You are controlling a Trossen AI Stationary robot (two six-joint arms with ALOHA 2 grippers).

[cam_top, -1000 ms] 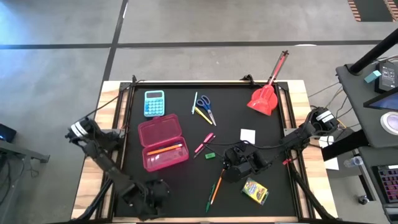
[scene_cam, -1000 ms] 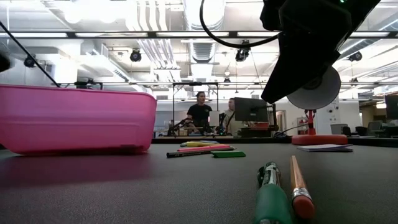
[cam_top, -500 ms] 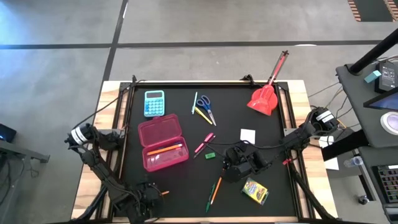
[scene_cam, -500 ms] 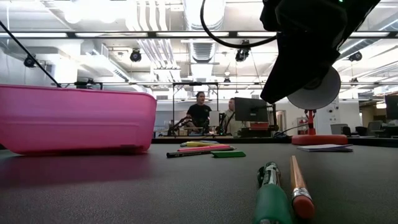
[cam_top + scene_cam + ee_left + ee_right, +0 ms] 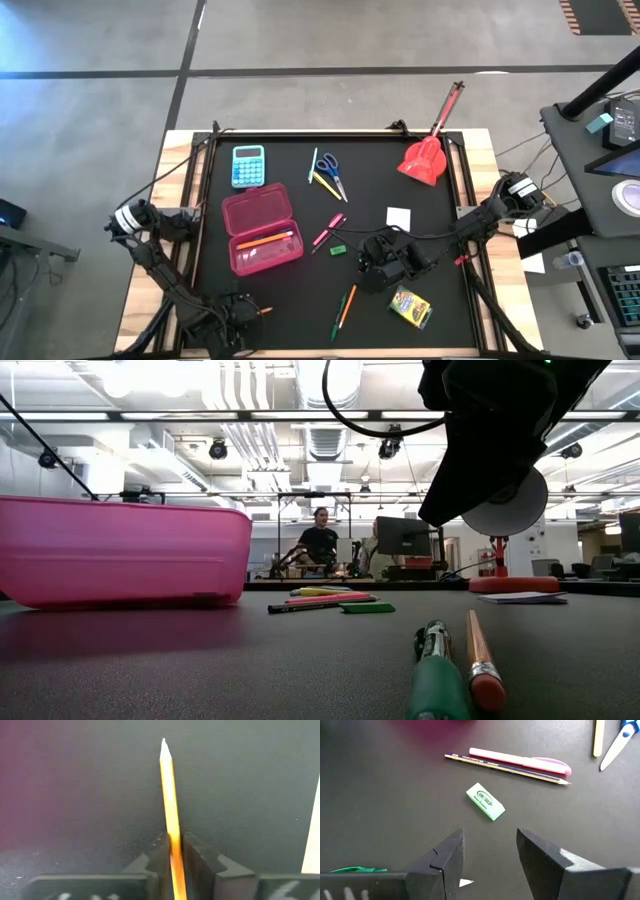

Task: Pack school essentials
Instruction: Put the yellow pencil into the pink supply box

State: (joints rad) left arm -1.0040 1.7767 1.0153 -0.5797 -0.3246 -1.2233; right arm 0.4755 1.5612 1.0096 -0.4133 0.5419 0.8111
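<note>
My view: black table (image 5: 300,300) carries pink case (image 5: 262,230), calculator (image 5: 248,165), scissors (image 5: 329,170), eraser (image 5: 337,250), crayon box (image 5: 410,306), red scoop (image 5: 425,160).

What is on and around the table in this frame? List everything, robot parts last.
table: one, black top, wooden edges.
pencil case: one, pink, open, left of centre, orange pencil inside.
calculator: one, blue, far left corner area.
scissors: one, blue-handled, far centre, beside a yellow pen.
pink pen: one, centre, beside a dark pencil.
eraser: one, green, centre.
paper note: one, white, right of centre.
scoop: one, red, far right.
crayon box: one, yellow-green, near right.
green pen and orange pencil: one each, near centre.
people: two, room behind.
left end effector: near left edge, shut on held pencil, orange.
right end effector: open, above the eraser.
</note>
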